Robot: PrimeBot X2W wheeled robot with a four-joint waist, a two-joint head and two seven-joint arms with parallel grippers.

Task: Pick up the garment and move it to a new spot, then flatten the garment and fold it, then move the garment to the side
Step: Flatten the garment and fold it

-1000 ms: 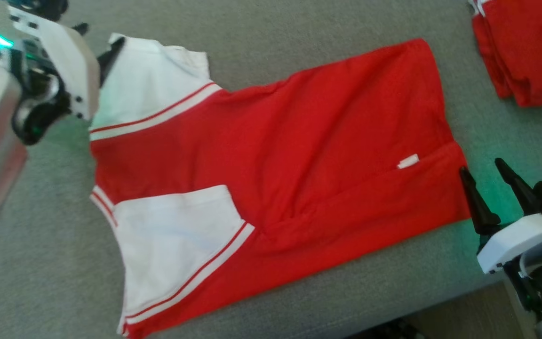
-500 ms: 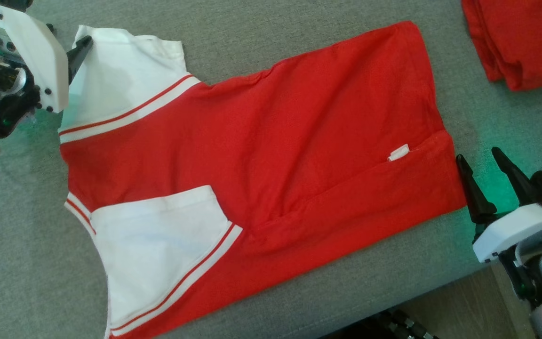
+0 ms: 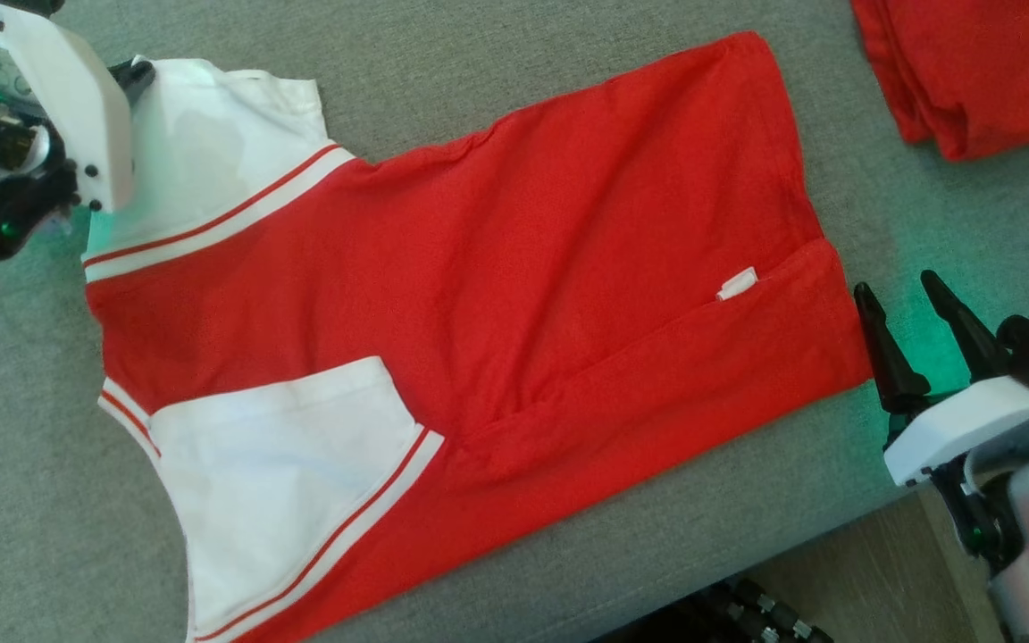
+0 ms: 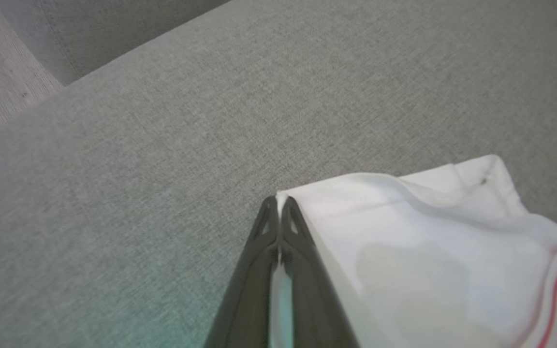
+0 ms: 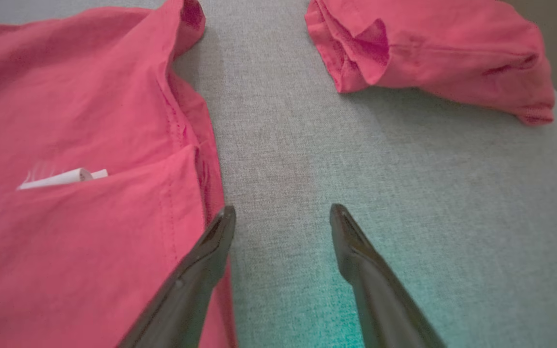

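- The garment (image 3: 497,295) lies flat across the middle of a grey cushion (image 3: 497,80). It is soft red cloth with two white sleeves, each edged by a red-and-white striped band.
- The cushion is coarse woven upholstery, matt and finely flecked. The garment's red body has shallow creases and one long fold line running up toward the middle of its right edge.
- A small white label (image 3: 737,283) pokes out at that fold line. The right wrist view shows it as a thin, slightly curled strip, while the head view gives just a white patch.
- The left gripper (image 3: 135,76) is at the upper left, on the far sleeve (image 4: 404,251).
- In the left wrist view its two dark tapered fingers are pressed together, with the sleeve's corner pinched at the tips and a sliver of white cloth between them lower down. In the head view the dark fingertips show past the white housing.
- The right gripper (image 3: 897,295) sits by the hem end, at the garment's lower right corner. Its pointed, glossy fingers are spread with bare cushion between them.
- The finger nearer the garment lies along the hem's edge. Whether it touches the cloth I cannot tell.
- A pile (image 3: 970,71) of red cloth sits at the upper right, well apart from the garment. The right wrist view shows its rolled, layered folds and a stitched edge.
- Pale wood-grain floor (image 3: 845,563) shows past the cushion's near edge.
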